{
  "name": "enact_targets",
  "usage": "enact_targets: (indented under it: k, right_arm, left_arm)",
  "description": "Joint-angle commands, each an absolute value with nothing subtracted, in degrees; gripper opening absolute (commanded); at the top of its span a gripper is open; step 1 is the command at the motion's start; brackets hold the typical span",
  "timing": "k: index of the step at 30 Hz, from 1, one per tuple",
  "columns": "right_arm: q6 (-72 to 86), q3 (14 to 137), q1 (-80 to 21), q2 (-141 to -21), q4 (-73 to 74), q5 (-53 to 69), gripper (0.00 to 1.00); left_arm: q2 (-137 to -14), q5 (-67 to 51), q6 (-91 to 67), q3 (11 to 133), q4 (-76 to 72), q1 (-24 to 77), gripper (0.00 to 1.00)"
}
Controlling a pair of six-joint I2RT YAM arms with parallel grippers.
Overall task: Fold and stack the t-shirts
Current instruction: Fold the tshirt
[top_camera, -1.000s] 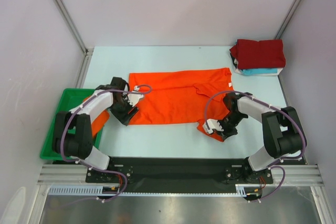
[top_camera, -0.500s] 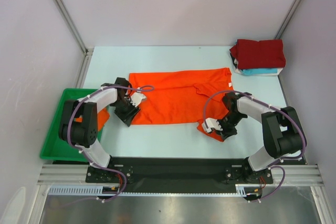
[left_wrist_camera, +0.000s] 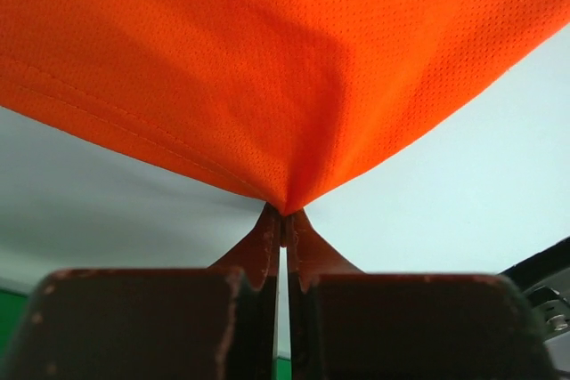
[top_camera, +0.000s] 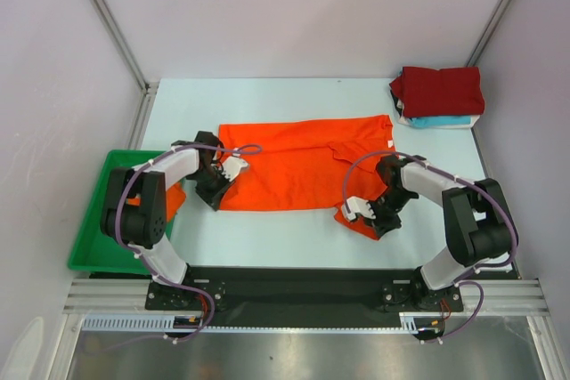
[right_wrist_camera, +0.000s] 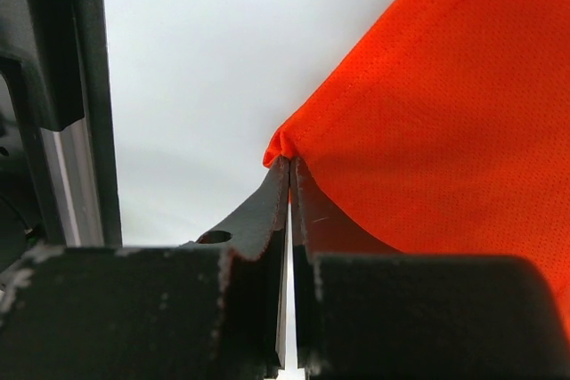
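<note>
While the overhead just shows the orange t-shirt (top_camera: 294, 162) flat on the bench (top_camera: 267, 238), the wrist cams show more: left pincer (left_wrist_camera: 283, 218) pinching its near-left corner, right pincer (right_wrist_camera: 290, 165) pinching its near-right corner. Dark red t-shirt (top_camera: 441, 88) sits beyond its far-right corner.

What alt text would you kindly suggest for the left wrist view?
The left gripper is shut on a corner of the orange t-shirt, which fans out above it over the pale table.

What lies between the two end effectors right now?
The orange t-shirt, stretching from left end effector to right end effector; clearest in top view.
</note>
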State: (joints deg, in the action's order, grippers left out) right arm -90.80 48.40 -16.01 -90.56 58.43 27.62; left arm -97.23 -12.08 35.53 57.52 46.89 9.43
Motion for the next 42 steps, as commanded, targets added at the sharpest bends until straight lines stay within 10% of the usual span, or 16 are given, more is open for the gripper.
enact_targets:
  k: [1,21,42]
  right_arm:
    - [-87.5,51.5,-15.4,-91.6,55.4,26.7,0.00]
    - [-71.3,68.6,-9.5,-78.7,55.4,37.1,0.00]
    - [-57.6,88.6,-3.1,-97.5,40.0,37.7,0.00]
  left_arm:
    - [-96.0,-15.5,37.6,57.7,48.7,9.1,0.00]
    - [-98.4,-13.7,39.6,74.6,61.1,9.9,0.01]
    - [-111.7,-13.9,40.8,90.7,66.4,7.5,0.00]
